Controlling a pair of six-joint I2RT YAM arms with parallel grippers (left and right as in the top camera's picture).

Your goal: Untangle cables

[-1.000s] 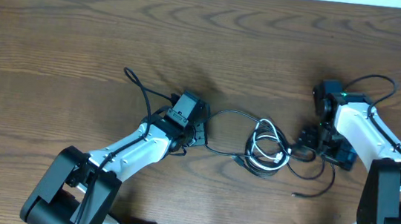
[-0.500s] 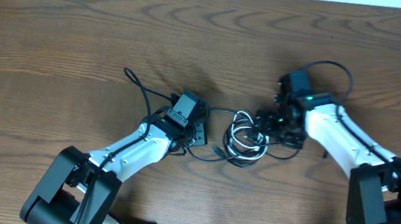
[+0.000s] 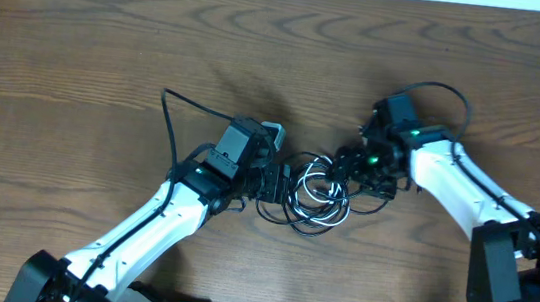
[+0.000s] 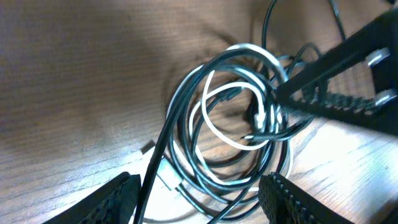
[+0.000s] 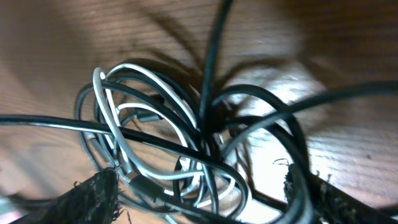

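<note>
the two cables [image 3: 314,191] are lying in one tangled coil just below the middle of the overhead frame, on the wooden table [image 3: 111,34]. the black cable [image 4: 158,155] is winding around and through the loops of the white cable [image 4: 249,47], and the two are crossing each other at many spots. one black strand is running out of the coil toward the lower left of the left wrist frame. the left gripper [image 3: 277,180] is sitting just left of the coil with its fingers spread wide. in its own wrist view the two fingertips are showing at the bottom corners, and the coil is filling the space ahead of and between them. the right gripper [image 3: 346,169] is sitting at the upper right edge of the coil, its fingers likewise spread apart, and in the right wrist view several black and white strands are passing across the gap between them. in the left wrist view one dark finger [image 4: 336,93] of the right gripper is reaching in from the upper right of the frame. its tip seems to be touching the loops, though the blur there is making that hard to confirm. neither gripper is pinching a strand as far as these views are showing.
</note>
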